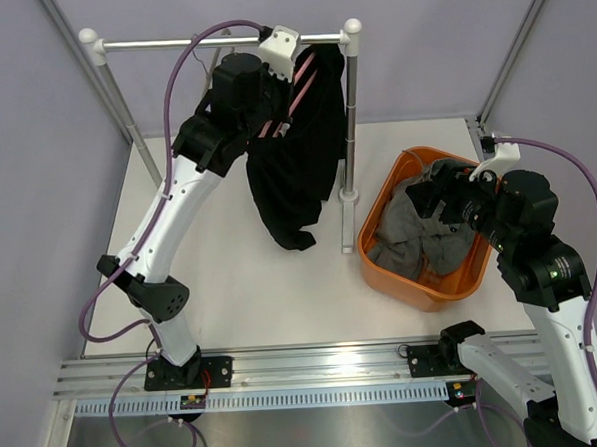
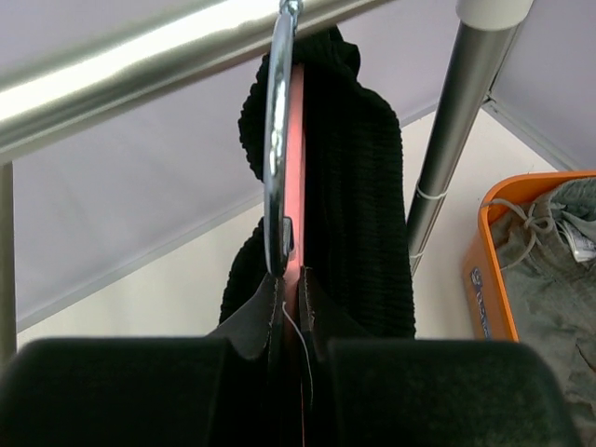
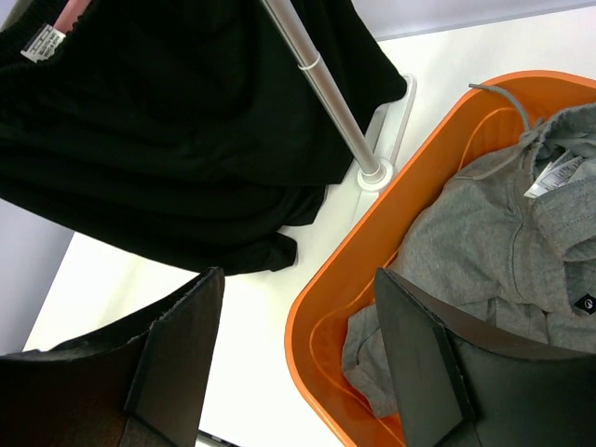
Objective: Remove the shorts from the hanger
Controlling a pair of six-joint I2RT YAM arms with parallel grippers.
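Observation:
Black shorts (image 1: pixel 300 153) hang on a pink hanger (image 1: pixel 301 83) whose chrome hook (image 2: pixel 276 140) is over the rail (image 1: pixel 219 39). They also show in the left wrist view (image 2: pixel 363 205) and the right wrist view (image 3: pixel 186 140). My left gripper (image 1: pixel 272 105) is up at the hanger and shut on its pink bar (image 2: pixel 295 307) just below the hook. My right gripper (image 3: pixel 293 354) is open and empty, hovering over the near left rim of the orange basket (image 1: pixel 376 264), away from the shorts.
The orange basket (image 3: pixel 326 289) at the right holds grey garments (image 1: pixel 429 227). The rack's upright post (image 1: pixel 350 111) stands between the shorts and the basket, its foot (image 3: pixel 374 175) on the white table. Frame posts stand at the back corners.

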